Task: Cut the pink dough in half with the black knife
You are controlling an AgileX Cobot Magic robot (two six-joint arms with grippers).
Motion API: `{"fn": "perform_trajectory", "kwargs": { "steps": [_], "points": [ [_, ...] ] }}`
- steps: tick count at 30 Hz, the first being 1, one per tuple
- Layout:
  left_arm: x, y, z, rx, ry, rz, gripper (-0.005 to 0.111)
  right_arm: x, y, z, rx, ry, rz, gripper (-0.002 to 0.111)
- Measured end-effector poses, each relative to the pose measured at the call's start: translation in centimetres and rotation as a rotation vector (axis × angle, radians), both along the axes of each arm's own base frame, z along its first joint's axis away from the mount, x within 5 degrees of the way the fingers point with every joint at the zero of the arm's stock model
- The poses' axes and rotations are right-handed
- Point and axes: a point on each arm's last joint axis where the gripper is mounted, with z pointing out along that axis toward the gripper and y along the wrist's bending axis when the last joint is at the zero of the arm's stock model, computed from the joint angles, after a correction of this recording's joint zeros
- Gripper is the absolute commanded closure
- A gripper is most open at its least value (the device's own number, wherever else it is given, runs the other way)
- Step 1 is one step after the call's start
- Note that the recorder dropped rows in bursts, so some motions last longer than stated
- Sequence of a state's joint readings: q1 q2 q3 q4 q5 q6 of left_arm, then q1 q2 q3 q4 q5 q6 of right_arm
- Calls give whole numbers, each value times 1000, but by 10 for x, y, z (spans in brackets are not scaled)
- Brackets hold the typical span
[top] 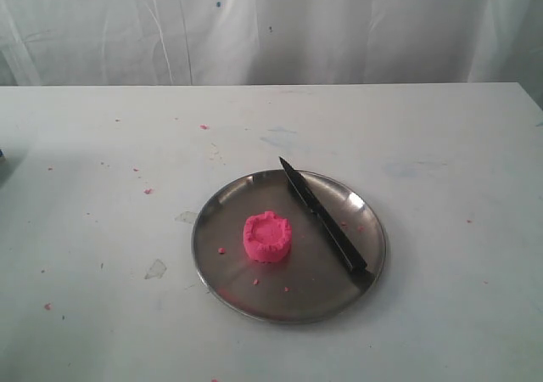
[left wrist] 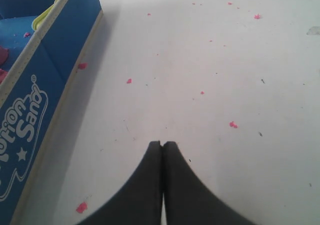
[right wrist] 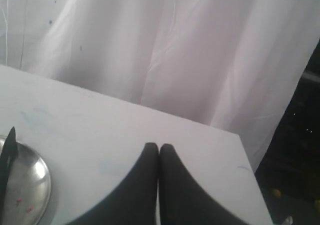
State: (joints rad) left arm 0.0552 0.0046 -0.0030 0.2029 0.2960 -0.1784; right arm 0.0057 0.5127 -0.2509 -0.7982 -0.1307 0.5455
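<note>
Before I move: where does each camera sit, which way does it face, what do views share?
Exterior: off the arms, looking down across the table toward the curtain at steel plate, pink dough, black knife; no arm shows.
Left wrist: facing down at crumb-speckled table beside a blue box; shut left gripper shows.
Right wrist: facing along the table to the curtain; shut right gripper shows.
Shared: exterior and right wrist both show plate and knife.
</note>
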Motion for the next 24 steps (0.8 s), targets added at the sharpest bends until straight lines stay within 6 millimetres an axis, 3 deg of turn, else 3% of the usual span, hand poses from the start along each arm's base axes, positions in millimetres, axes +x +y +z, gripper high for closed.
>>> {"fn": "perform_trajectory", "kwargs": {
  "steps": [13, 19, 24],
  "points": [
    [0, 0, 0, 0, 0, 0, 107, 38, 9, -24, 52, 171, 93, 108],
    [0, 0, 0, 0, 0, 0, 107, 73, 10, -30, 194, 331, 54, 108],
    [0, 0, 0, 0, 0, 0, 107, 105, 33, -45, 172, 521, 160, 108]
  ]
}}
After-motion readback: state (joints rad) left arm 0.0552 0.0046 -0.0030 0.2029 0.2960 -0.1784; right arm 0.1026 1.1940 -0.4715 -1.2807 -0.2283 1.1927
